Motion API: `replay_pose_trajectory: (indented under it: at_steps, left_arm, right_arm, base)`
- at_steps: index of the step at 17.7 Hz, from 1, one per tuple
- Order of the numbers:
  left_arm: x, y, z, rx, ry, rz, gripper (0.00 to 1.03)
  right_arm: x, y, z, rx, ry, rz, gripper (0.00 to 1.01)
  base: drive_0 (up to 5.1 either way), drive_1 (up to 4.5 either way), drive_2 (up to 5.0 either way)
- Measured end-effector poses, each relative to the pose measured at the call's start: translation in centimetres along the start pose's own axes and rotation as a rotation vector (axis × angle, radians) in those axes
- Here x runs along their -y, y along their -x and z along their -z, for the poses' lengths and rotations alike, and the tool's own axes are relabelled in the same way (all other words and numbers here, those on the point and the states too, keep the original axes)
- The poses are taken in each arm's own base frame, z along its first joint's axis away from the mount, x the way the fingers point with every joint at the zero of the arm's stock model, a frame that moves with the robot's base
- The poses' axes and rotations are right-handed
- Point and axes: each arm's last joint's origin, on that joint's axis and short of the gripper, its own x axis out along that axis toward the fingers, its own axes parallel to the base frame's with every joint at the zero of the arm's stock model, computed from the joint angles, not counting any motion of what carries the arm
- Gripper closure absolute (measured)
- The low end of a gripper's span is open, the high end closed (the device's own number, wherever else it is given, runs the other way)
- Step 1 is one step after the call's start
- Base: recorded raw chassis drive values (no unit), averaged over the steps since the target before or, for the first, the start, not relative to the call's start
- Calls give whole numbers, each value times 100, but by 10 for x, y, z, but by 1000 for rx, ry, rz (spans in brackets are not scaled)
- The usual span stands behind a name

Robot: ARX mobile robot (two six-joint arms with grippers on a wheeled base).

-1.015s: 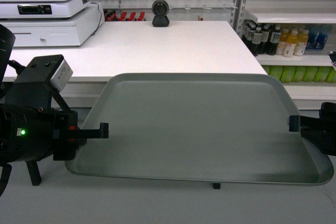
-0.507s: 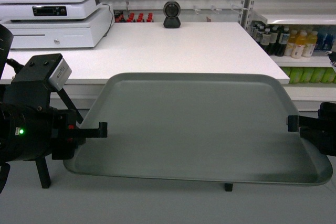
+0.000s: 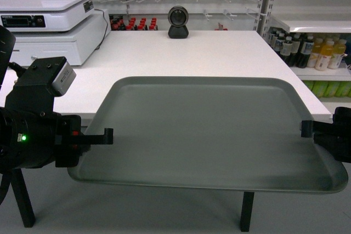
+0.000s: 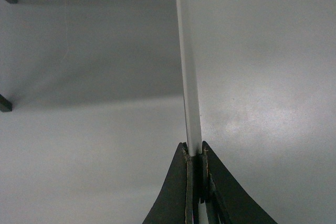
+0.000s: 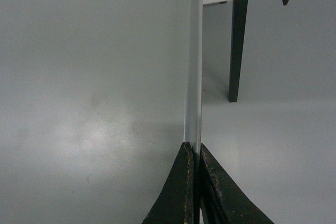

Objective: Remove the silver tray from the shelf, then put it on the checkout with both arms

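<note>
Both grippers are pinched shut on the silver tray (image 3: pixel 208 130): left gripper (image 4: pixel 193 153) on its left rim, right gripper (image 5: pixel 192 150) on the right, tray in the air just short of the checkout (image 3: pixel 181 53). You'll want to keep both arms level and moving together so it doesn't twist, then carry it over the counter before lowering.

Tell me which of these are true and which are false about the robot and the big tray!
1. Both hands pinch the silver tray. True: the left hand and the right hand each grip a rim.
2. The tray rests on the checkout. False: it is held in the air in front of it.
3. A round black scanner stands on the checkout. True.
4. Bottles lie on the tray. False: nothing lies on it.
</note>
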Motion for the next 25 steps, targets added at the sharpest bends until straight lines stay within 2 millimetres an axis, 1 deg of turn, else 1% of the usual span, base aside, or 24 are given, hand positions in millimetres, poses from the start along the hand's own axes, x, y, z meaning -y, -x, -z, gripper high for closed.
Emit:
replay_pose_trajectory:
  at_steps: [19, 23, 24, 25]
  left_arm:
    - [0, 0, 0, -2, 0, -1, 100]
    - [0, 0, 0, -5, 1, -2, 100]
    - [4, 0, -2, -86, 26, -71, 100]
    - [6, 0, -9, -127, 42, -164, 100]
  right_arm:
    - [0, 0, 0, 1, -1, 1, 98]
    - [0, 0, 0, 0, -1, 0, 98]
    - [0, 0, 0, -1, 0, -12, 98]
    - [-2, 0, -1, 11, 12, -29, 98]
  base:
    - [7, 437, -423]
    - [0, 0, 0]
    - [0, 0, 0]
    - [0, 0, 0]
